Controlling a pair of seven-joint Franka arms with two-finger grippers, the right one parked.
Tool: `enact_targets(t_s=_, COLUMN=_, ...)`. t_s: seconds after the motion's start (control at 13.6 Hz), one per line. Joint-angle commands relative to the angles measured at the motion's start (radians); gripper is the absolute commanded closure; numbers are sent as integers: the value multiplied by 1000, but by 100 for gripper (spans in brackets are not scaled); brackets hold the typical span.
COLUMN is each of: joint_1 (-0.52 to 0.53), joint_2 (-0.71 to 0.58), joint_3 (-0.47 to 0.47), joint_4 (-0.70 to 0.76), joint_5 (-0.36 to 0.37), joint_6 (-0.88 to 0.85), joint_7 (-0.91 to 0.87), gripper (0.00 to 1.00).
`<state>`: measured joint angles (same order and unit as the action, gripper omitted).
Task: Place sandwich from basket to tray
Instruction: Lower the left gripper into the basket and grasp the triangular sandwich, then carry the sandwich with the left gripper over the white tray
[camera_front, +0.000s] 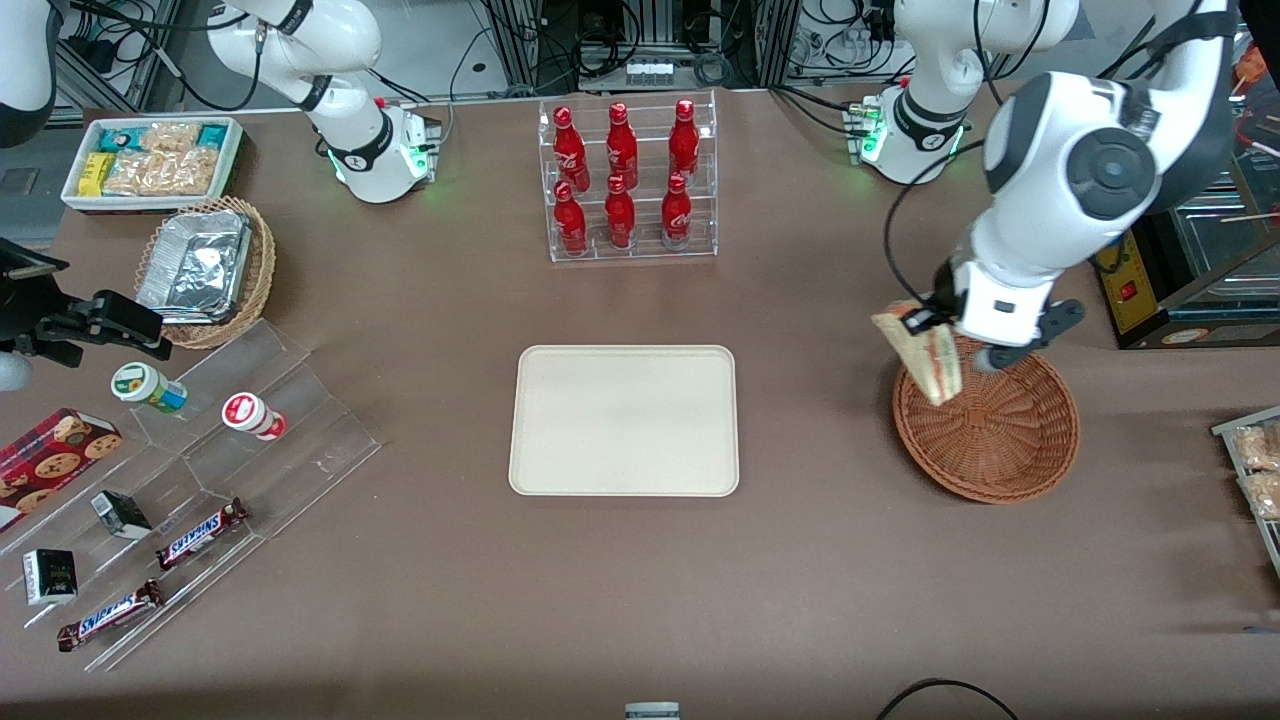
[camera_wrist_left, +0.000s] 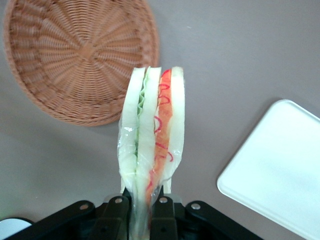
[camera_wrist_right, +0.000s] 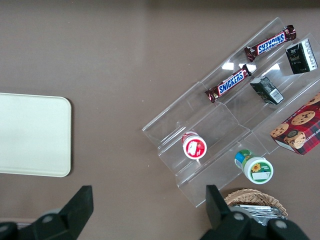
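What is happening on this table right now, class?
The left arm's end effector is shut on a small triangular wedge sandwich of pale bread with red and green filling. It holds the sandwich in the air above the rim of the round reddish-brown woven wicker basket, which has nothing in it. The flat cream-coloured rectangular tray lies beside the basket, toward the parked arm's end, with nothing on it yet.
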<state>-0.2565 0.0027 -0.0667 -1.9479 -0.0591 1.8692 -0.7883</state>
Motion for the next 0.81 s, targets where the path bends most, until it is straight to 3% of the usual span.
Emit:
enact_targets(t_s=0.0, joint_1=-102, joint_2=98, joint_3=11, joint_4=133, joint_5=1, joint_6=-51, joint_7=3, gripper=87)
enact_targets(t_s=0.44, joint_1=-253, joint_2=288, joint_3=11, joint_4=302, joint_5=-5, joint_6=-6, joint_7=-48, gripper=87)
enact_targets(t_s=0.74, joint_1=-325, joint_2=385, joint_3=11, joint_4=320, joint_5=1, joint_6=123, joint_7=-48, gripper=87)
